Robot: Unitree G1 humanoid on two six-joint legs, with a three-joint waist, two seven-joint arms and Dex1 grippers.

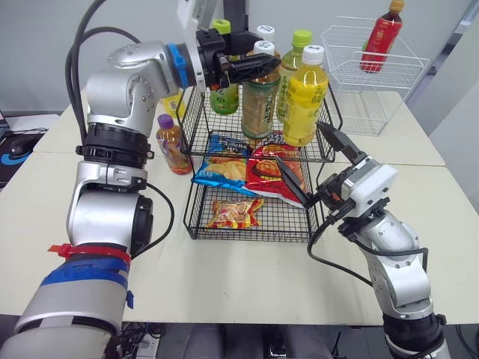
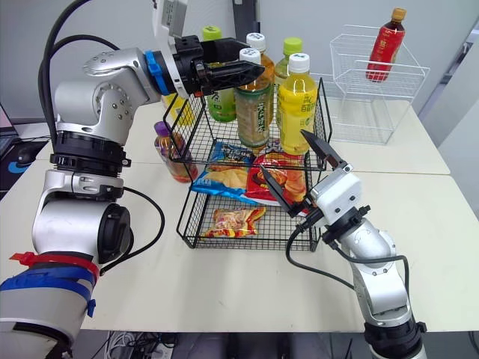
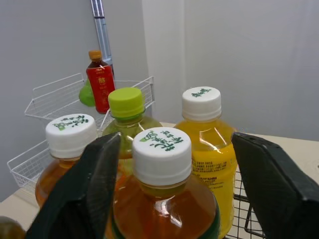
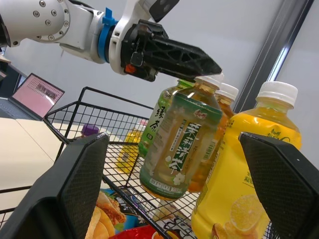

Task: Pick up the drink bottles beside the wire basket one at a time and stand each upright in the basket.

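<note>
A black two-tier wire basket stands mid-table. Its top tier holds several upright bottles, among them a yellow one and a green-label tea bottle with a white cap. My left gripper reaches in from the left at that tea bottle's neck. It is open, its fingers flank the bottle, and a gap shows on one side. A purple-capped orange drink bottle stands on the table by the basket's left side. My right gripper hangs open at the basket's right front, holding nothing.
Snack bags lie in the basket's lower tiers. A white wire basket holding a red bottle sits at the back right. Another yellowish bottle stands behind the purple-capped one. A computer mouse lies at the far left.
</note>
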